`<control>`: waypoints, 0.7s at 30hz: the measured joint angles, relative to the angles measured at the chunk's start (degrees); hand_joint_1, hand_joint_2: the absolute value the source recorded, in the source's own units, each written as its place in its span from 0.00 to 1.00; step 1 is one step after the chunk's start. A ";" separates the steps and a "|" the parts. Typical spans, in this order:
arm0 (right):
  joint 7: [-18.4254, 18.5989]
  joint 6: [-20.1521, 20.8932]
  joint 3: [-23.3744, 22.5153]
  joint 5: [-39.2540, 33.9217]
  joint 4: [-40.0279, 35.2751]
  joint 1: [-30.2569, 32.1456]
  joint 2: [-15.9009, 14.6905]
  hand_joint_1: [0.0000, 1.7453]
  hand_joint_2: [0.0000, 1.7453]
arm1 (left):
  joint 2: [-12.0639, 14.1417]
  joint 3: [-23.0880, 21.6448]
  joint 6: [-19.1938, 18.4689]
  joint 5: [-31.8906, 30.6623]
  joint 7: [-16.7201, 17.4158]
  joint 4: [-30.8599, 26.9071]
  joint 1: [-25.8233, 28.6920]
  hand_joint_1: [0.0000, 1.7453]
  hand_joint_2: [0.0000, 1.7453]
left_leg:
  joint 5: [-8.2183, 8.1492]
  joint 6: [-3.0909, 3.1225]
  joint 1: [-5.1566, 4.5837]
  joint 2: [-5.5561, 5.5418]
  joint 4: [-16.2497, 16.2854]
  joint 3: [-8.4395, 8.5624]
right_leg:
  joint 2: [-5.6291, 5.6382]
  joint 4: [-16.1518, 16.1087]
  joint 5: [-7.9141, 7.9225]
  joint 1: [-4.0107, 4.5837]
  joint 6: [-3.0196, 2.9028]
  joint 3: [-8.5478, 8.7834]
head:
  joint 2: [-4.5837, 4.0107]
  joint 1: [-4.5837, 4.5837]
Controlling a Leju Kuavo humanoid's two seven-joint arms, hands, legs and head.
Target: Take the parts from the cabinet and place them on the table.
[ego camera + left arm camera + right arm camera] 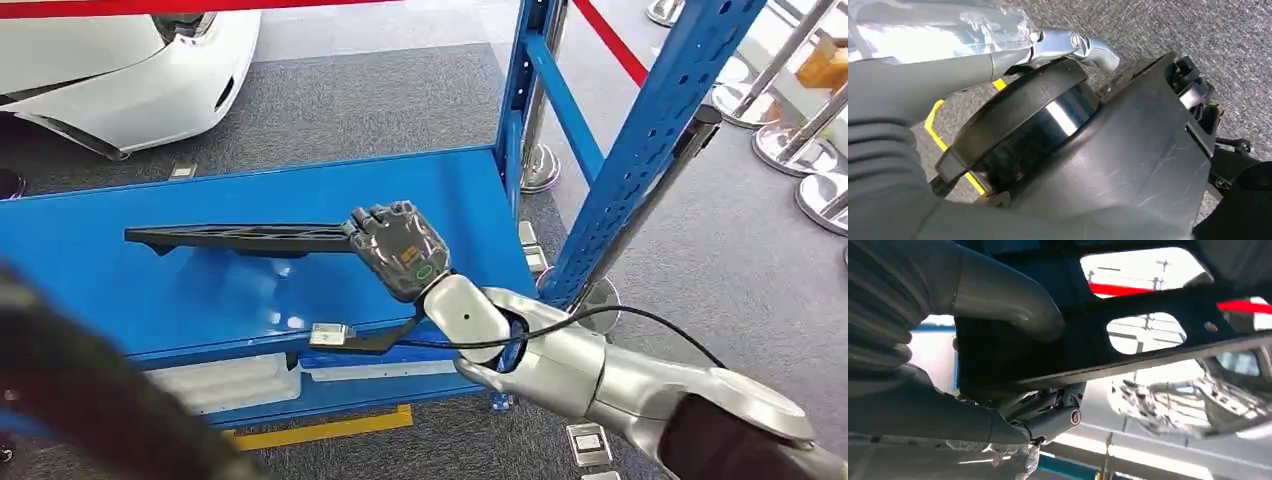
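Right hand: the right hand [398, 250] is seen over the blue shelf [150, 280] of the cabinet, its fingers [380, 222] closed on one end of the black part [240, 237].
Part position: the long, flat black part is held roughly level just above the shelf surface, extending toward 9 o'clock from the hand; in the right wrist view the part [1148, 325] is shown as an openwork piece with the thumb [1003, 300] laid across it.
Left hand: its fingers cannot be judged open or closed from the left wrist view.
Surroundings: a blue upright post [650, 140] stands at 2 o'clock of the hand; a white car [130, 70] is parked at 11 o'clock.
Step in hand: judged to be placement of the part on the shelf.
Recommended handling: the grip is at one end, so sagging of the far tip is likely; the part should be kept level and clear of the post, and lowered slowly onto the shelf.
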 joint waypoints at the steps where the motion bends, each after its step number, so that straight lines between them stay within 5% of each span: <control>1: -0.09 0.35 0.02 0.35 -0.98 -0.19 -0.22 1.00 1.00 | 0.00 0.00 0.07 0.11 0.00 -0.02 0.03 0.00 0.00 | 0.00 0.00 0.00 0.00 0.00 0.00 | 0.00 0.00 0.00 0.00 0.00 0.00 | 0.00 0.00; 2: -0.13 0.66 0.02 0.50 -1.97 -0.40 -0.44 1.00 1.00 | -0.02 0.00 0.09 0.17 0.00 -0.04 0.05 0.00 1.00 | 0.00 0.00 0.00 0.00 0.00 0.00 | 0.00 0.00 0.00 0.00 0.00 0.00 | 0.00 0.00; 21: 0.15 3.54 0.52 3.71 -12.26 -6.23 -3.41 1.00 1.00 | -0.02 0.00 -0.11 0.72 0.13 -0.48 0.05 0.00 1.00 | 0.00 0.00 0.00 0.00 0.00 0.00 | 0.00 0.00 0.00 0.00 0.00 0.00 | 0.00 0.02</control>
